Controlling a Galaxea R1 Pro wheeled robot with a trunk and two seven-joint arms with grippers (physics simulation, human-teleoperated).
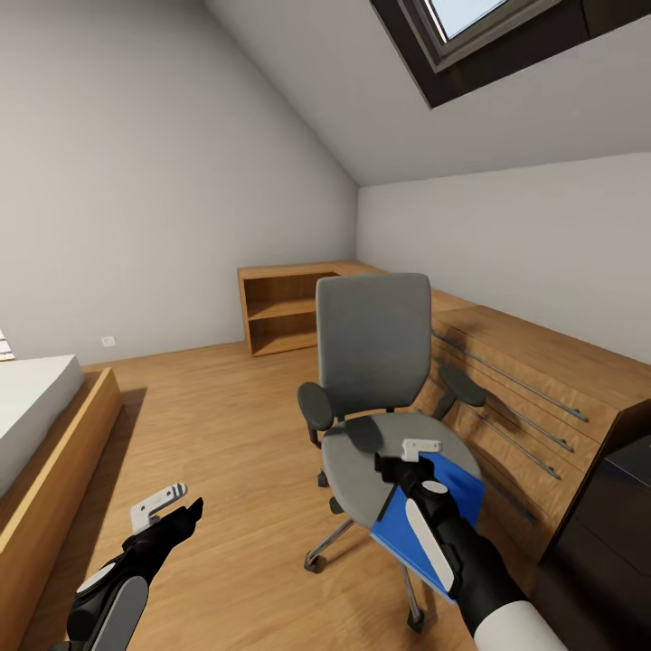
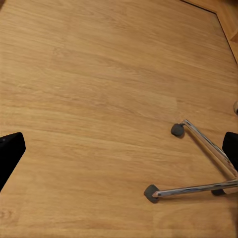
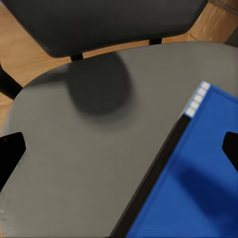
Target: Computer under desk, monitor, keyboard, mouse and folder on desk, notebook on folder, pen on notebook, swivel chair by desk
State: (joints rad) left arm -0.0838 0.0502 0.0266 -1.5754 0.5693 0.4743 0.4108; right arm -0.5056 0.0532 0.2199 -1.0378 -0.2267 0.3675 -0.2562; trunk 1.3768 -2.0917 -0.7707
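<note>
The swivel chair (image 1: pixel 375 348) stands mid-room, its grey seat (image 1: pixel 357 466) facing me. The bright blue folder (image 1: pixel 457 488) lies tilted on the seat's right front and overhangs the edge. My right gripper (image 1: pixel 404 459) hovers just above the seat at the folder's left edge. In the right wrist view its fingers (image 3: pixel 10 153) stand wide open, with the folder (image 3: pixel 198 173) and bare seat (image 3: pixel 74 163) between them. My left gripper (image 1: pixel 172 506) is open over bare floor, left of the chair. The left wrist view shows the chair's silver legs (image 2: pixel 206 144) and casters.
A long light wooden cabinet (image 1: pixel 533 380) with metal rails runs along the right wall, ending in an open shelf unit (image 1: pixel 280 312). A black furniture corner (image 1: pixel 619 515) shows at the right edge. A bed on a wooden frame (image 1: pixel 45 425) sits at the left. Wooden floor (image 1: pixel 217 425) lies between.
</note>
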